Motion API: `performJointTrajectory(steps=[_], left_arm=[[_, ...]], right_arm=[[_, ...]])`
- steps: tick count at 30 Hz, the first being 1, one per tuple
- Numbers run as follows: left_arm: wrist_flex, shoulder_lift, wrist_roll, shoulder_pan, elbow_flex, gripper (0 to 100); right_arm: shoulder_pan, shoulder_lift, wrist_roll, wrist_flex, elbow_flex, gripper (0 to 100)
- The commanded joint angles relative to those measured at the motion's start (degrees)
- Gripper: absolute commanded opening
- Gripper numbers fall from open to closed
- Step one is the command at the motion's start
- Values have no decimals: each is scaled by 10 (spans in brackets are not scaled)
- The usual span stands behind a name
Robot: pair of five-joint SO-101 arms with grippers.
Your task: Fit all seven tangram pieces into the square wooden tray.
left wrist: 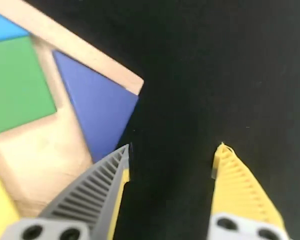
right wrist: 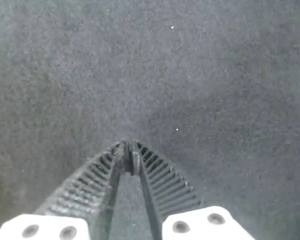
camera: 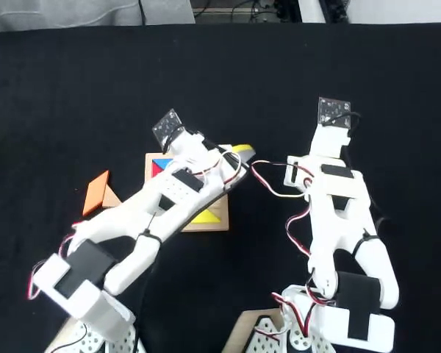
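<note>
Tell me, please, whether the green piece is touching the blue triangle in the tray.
Apart: the left wrist view shows bare wooden tray floor between the green piece and the blue triangle.

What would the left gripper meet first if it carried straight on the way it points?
The left gripper would probably meet the black cloth beside the wooden tray; its grey finger may graze the tray, depth unclear.
</note>
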Motion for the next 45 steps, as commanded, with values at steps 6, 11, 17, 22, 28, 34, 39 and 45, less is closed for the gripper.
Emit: performJointTrajectory(steps=[6, 11, 17, 22, 28, 34, 39, 45], left_arm=[[-10, -23, 1, -22, -29, 263], [-10, -68, -17, -29, -6, 263], [164, -251, -127, -33, 1, 266], [365, -443, -335, -134, 2, 263], [469, -527, -486, -348, 1, 263], [490, -527, -647, -451, 41, 265], [449, -526, -744, -494, 117, 268], [417, -404, -746, -498, 108, 268]], right_arm=[[0, -33, 0, -6, -49, 11], [-1, -33, 1, -6, -49, 11], [0, -33, 1, -6, -49, 11], [-1, -33, 1, -6, -49, 11], [-3, -33, 1, -6, -49, 11], [-3, -29, 1, -6, -48, 11], [-3, -29, 1, -6, -48, 11], [-4, -28, 1, -6, -47, 11]])
